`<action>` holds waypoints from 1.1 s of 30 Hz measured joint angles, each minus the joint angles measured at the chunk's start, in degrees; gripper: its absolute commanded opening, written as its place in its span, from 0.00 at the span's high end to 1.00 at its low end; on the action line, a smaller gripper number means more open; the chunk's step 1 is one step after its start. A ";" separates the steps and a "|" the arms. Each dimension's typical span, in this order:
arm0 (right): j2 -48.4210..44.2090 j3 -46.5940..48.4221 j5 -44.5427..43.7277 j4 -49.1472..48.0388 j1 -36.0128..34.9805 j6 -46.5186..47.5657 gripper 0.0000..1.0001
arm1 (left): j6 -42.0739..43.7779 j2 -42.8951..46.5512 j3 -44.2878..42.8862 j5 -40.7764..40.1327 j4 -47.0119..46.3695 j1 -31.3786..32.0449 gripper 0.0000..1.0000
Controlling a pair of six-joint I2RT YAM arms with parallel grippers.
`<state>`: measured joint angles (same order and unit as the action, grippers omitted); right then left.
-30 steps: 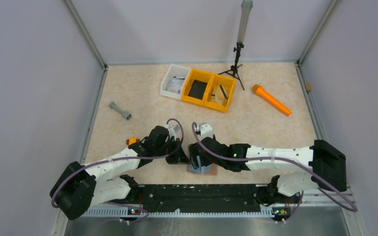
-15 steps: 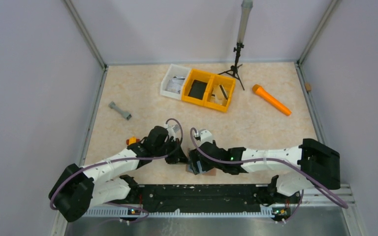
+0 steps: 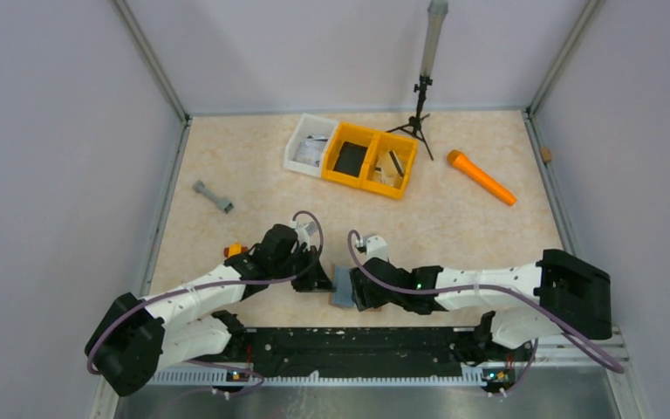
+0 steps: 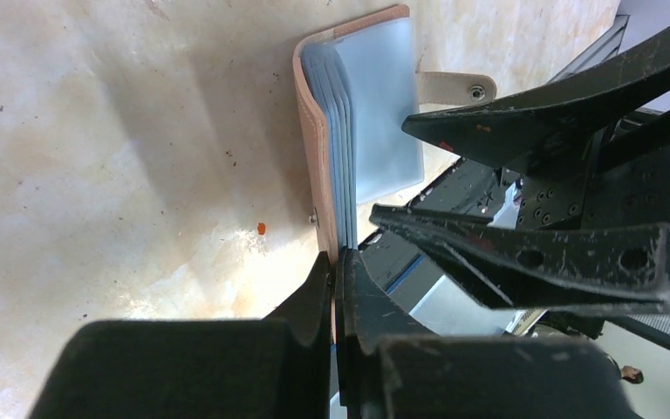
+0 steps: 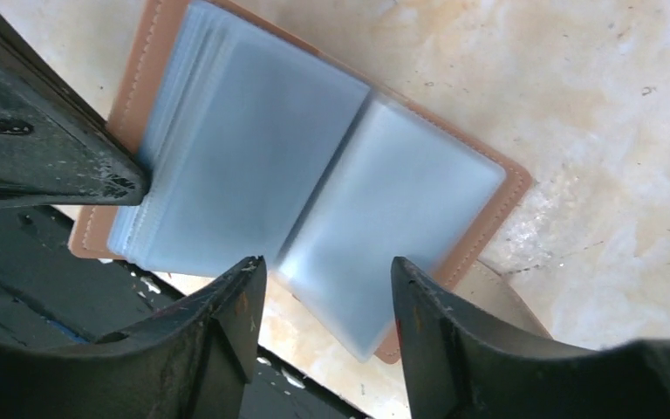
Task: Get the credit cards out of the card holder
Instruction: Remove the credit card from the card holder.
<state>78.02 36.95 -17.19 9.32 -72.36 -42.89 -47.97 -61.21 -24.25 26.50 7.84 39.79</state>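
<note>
Left hand (image 4: 338,272): narrow, pinched on the brown cover edge of the holder (image 4: 314,157).
Right hand (image 5: 324,278): wide, holding nothing, directly over the pale sleeves (image 5: 227,175) and so the nearer free hand.
Holder: open on the desk (image 3: 454,218), lower centre of the top view, between both hands. In the right wrist view its long axis runs from upper left to lower right.
Cards: none distinguishable.

Blurred sleeves of the card holder (image 5: 314,192) hide any cards; the left pincer (image 4: 336,266) covers one edge.
</note>
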 measured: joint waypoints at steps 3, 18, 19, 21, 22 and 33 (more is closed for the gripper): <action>-1.05 -1.20 -0.57 0.52 0.04 -0.46 0.46 | 0.00 0.11 -0.02 -0.07 0.22 0.00 1.00; -4.72 -2.27 4.37 -5.22 0.02 5.68 0.05 | 0.09 0.35 -0.24 -0.22 0.44 0.00 1.00; -3.93 -1.49 4.72 -5.46 -0.20 6.45 0.05 | 0.11 0.35 -0.28 -0.22 0.46 0.00 1.00; -2.08 0.13 5.05 -5.73 -0.46 7.43 0.08 | 0.11 0.35 -0.31 -0.22 0.46 0.00 1.00; -1.14 0.96 5.05 -5.79 -0.55 7.89 0.11 | 0.11 0.35 -0.31 -0.22 0.46 0.00 1.00; 1.55 2.86 1.31 -3.43 -0.76 7.28 0.43 | 0.13 0.35 -0.33 -0.39 0.46 0.00 1.00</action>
<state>79.57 39.81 -15.88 5.89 -73.12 -35.62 -47.83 -60.86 -24.58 26.11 8.29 39.79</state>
